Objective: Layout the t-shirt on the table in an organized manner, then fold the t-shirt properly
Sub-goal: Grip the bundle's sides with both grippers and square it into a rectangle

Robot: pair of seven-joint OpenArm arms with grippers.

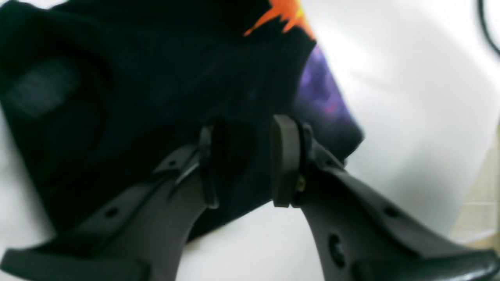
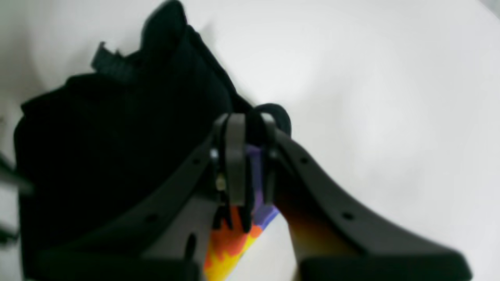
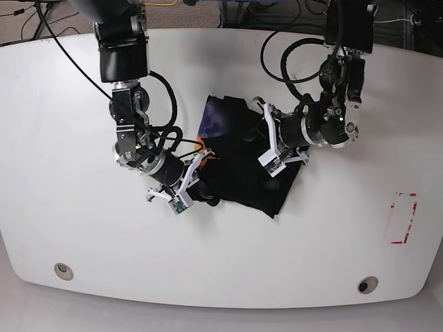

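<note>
The black t-shirt lies crumpled in the middle of the white table. My right gripper is at its near-left edge. In the right wrist view, that gripper is shut on a fold of the t-shirt, with purple print showing between the pads and the orange-yellow print hanging below. My left gripper sits over the shirt's right part. In the left wrist view its jaws stand apart, with the black t-shirt behind the gap.
A red tape rectangle marks the table at the right. Two grommet holes sit near the front edge. Black cables loop from both arms at the back. Bare white table surrounds the shirt.
</note>
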